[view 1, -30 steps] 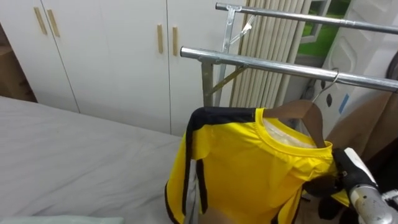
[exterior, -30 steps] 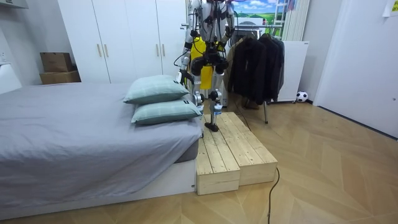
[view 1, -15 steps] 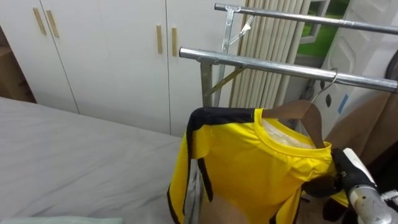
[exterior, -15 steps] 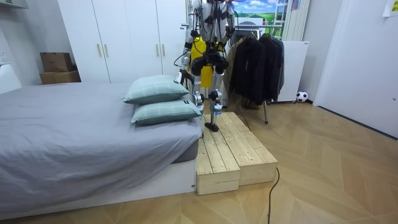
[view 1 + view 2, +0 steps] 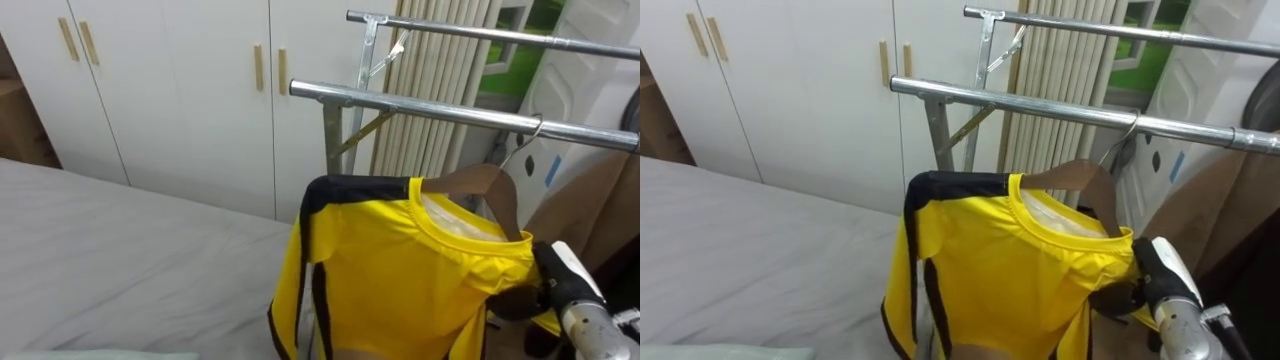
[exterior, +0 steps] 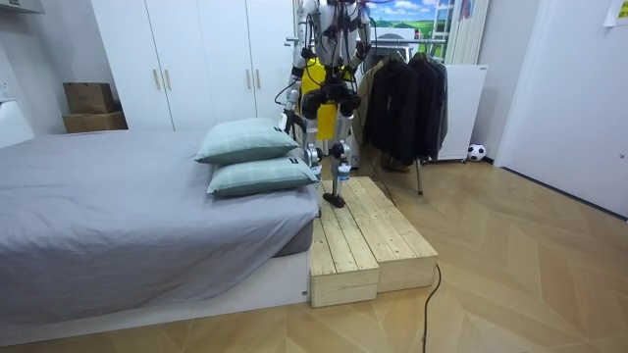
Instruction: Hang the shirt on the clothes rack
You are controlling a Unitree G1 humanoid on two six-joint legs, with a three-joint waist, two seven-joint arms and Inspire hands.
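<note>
Only the hem of the yellow shirt [image 5: 400,270] has swayed; its hanger [image 5: 482,184] looks hooked over the rail [image 5: 420,106], so you could withdraw the right robot hand [image 5: 566,282], whose grip I cannot tell.

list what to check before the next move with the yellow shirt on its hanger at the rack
1. Hanger hook over the near rail: cannot tell; it overlaps the rail, seating unclear.
2. Yellow shirt on the wooden hanger: ok, collar sits round its neck.
3. Right hand hold at the shirt's shoulder: cannot tell, cloth partly covers it.
4. Free rail beside the hook: ok, bare towards the view's left.
5. Footing: ok, robot stands on the wooden platform by the bed.
</note>
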